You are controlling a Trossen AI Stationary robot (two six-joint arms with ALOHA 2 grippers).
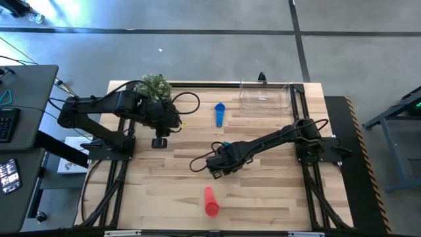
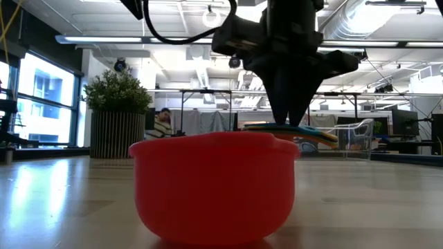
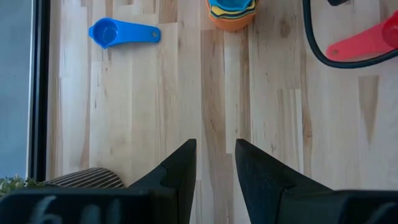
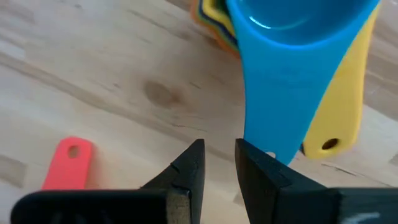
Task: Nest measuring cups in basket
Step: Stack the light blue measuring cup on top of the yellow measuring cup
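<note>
Wooden table [image 1: 263,191], scattered measuring cups [image 1: 220,114].

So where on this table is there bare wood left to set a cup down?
Bare wood lies between the blue cup and the right gripper, and to either side of the red cup near the front edge. The back is crowded: plant, left gripper, basket. The nested stack sits by the right gripper.
</note>
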